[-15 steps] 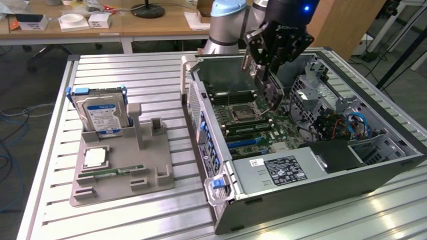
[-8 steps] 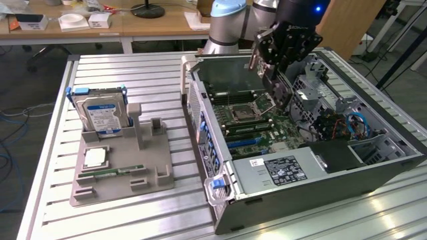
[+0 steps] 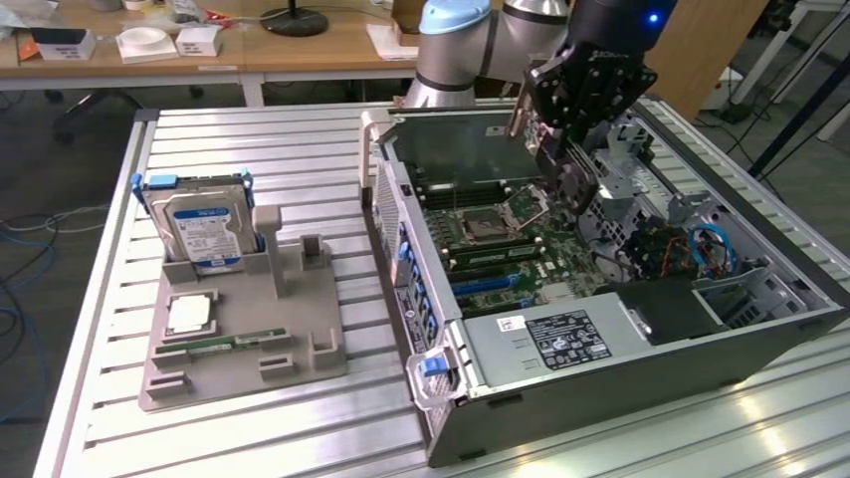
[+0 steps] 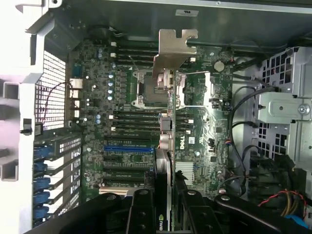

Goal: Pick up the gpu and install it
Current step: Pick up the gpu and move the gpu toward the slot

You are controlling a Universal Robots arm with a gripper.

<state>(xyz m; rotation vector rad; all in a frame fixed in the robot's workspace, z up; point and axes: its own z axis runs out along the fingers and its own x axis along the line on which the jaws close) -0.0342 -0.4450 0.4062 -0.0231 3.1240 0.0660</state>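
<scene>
Wrist view first: my gripper [image 4: 165,202] is clamped on the gpu [image 4: 165,170], one pad on each flat face. So I'm looking at the card edge-on, running away from me with its silver bracket [image 4: 174,48] at the far end. There's a little green logo on the card right beside my fingers [image 4: 143,207] (handy proof I've got the right part). Under it lies the motherboard [image 4: 122,122], with the CPU socket [image 4: 146,90] beneath the bracket end and the blue slot [image 4: 127,147] off to one side of the card's edge. As far as I can judge, the card hangs clear above the board and isn't seated in anything.

Exterior view agrees: gripper [image 3: 568,144] is over the open computer case [image 3: 638,358], and the gpu [image 3: 568,184] hangs from it above the board.

Handling-wise, my read is that the card is stiff and fairly light but touchy. The bare circuit side won't like being squeezed, and the contact edge shouldn't be knocked. The cooler face and the plain board opposite it look like the safest place to pinch, near the middle so it doesn't swing. The plastic shroud might be a bit slick.

Further out, on the exterior view's left, a gray holder [image 3: 253,363] sits on the slatted table [image 3: 266,139] beside the case. The hard drive [image 3: 199,224] stands in it and the memory stick [image 3: 219,345] stands on its long edge.
</scene>
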